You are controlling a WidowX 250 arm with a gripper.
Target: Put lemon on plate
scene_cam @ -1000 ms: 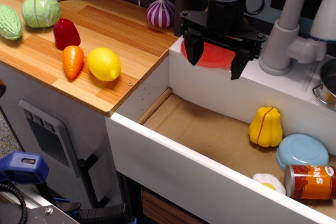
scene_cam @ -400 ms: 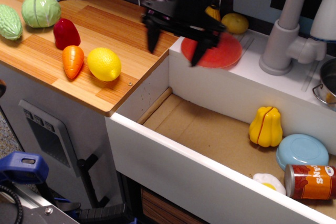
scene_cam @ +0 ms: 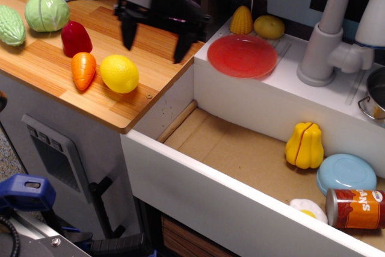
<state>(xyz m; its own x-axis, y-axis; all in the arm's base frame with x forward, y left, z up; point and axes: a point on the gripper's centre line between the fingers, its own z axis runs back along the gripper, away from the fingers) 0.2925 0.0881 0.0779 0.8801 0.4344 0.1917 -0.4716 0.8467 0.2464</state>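
Now the gripper point(scene_cam: 155, 37), jaws wide and empty, has swung off the plate point(scene_cam: 242, 56) toward the lemon point(scene_cam: 119, 73).

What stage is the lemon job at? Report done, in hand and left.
Done: nothing yet; the lemon lies on the wooden counter beside the carrot, and the red plate holds nothing. In hand: the gripper hangs open above the counter, right of the lemon, holding nothing. Left: grasp the lemon, carry it to the plate, release it.
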